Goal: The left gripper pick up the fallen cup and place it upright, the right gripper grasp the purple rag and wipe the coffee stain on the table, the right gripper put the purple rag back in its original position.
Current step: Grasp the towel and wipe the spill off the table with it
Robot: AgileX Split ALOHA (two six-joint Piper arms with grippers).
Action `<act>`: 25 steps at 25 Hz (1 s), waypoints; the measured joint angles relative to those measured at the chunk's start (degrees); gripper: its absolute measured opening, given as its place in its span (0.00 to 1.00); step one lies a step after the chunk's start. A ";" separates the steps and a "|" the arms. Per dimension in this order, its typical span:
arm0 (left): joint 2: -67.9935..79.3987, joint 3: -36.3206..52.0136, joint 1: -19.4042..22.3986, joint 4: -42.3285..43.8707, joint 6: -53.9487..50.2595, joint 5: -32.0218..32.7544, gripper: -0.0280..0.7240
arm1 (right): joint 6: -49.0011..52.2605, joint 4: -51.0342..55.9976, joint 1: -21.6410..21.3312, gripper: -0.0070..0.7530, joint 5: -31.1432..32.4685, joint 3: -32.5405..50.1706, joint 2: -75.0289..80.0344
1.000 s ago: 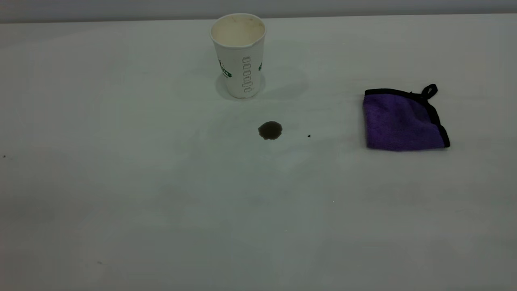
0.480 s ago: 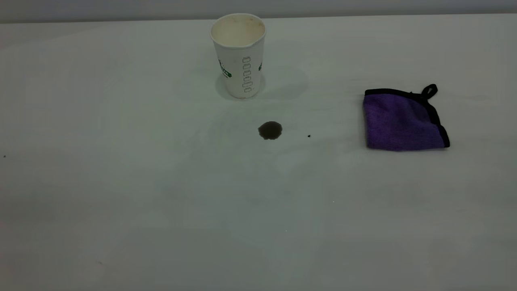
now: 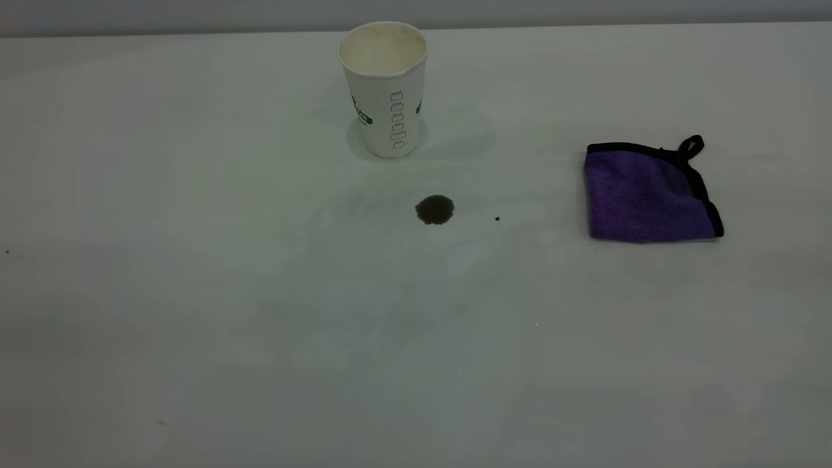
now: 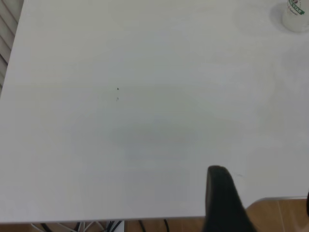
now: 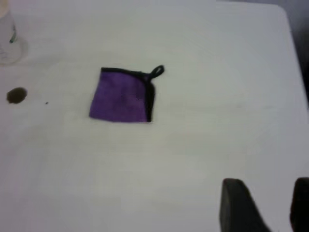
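The cup point(image 3: 385, 88) stands upright at the back middle of the table point(image 3: 195, 312). The coffee stain point(image 3: 434, 209) lies a little in front of it. The purple rag point(image 3: 647, 194) lies flat at the right, its loop at the far corner. Neither gripper shows in the exterior view. In the left wrist view my left gripper point(image 4: 263, 203) is open and empty over the table's edge, far from the cup point(image 4: 295, 17). In the right wrist view my right gripper point(image 5: 268, 203) is open and empty, well away from the rag point(image 5: 123, 96), the stain point(image 5: 16, 95) and the cup point(image 5: 6, 38).
A tiny black speck point(image 3: 497, 219) lies between the stain and the rag. The table's edge and a brown floor point(image 4: 280, 215) show near the left gripper.
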 joint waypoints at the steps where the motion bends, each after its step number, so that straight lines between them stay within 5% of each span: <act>1: 0.00 0.00 0.00 0.00 0.00 0.00 0.67 | 0.32 -0.93 0.00 0.49 -0.40 -2.46 3.93; 10: 0.00 0.00 0.00 0.00 0.00 0.00 0.67 | 4.36 -3.99 0.00 0.94 -9.14 -16.01 43.36; 25: 0.00 0.00 0.00 0.00 0.00 0.00 0.67 | 4.37 -1.77 4.93 0.97 -35.96 -17.33 86.91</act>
